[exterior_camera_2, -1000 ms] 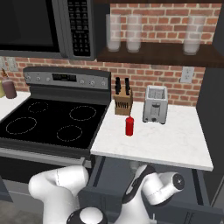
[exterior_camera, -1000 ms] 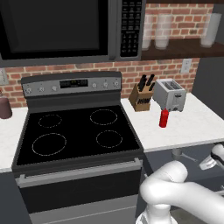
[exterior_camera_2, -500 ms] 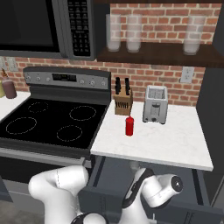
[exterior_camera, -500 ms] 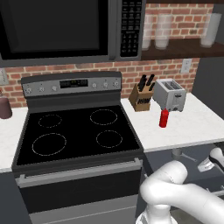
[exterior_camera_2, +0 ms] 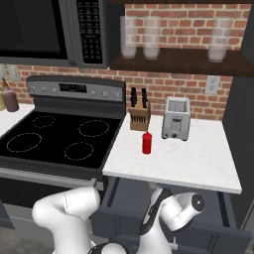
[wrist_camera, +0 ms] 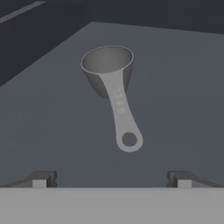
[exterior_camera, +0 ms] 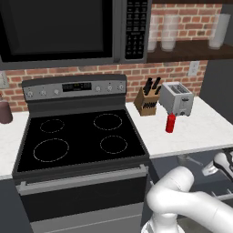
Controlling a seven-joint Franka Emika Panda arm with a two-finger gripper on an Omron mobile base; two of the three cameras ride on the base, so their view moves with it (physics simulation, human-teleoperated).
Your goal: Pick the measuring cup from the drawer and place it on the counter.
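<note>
The measuring cup (wrist_camera: 114, 94), small and grey metal, lies on the floor of the open drawer (wrist_camera: 183, 87), its round bowl far from me and its long handle pointing back at my hand. My gripper (wrist_camera: 111, 180) hangs over the handle's ring end, open, one fingertip (wrist_camera: 41, 179) on each side and nothing between them. In the right base view the arm bends down into the drawer (exterior_camera_2: 121, 208), which is pulled out under the white counter (exterior_camera_2: 198, 158). The counter (exterior_camera: 200, 129) also lies right of the stove in the left base view.
On the counter stand a red bottle (exterior_camera_2: 147, 143), a toaster (exterior_camera_2: 176, 125) and a knife block (exterior_camera_2: 140, 116). The black stovetop (exterior_camera_2: 59, 139) lies to the left, and a microwave (exterior_camera_2: 44, 30) hangs above it. The drawer's dark side wall (wrist_camera: 39, 48) rises left of the cup.
The wrist has edged slightly sideways inside the drawer. The jaws stay open, and the things on the counter have not moved.
</note>
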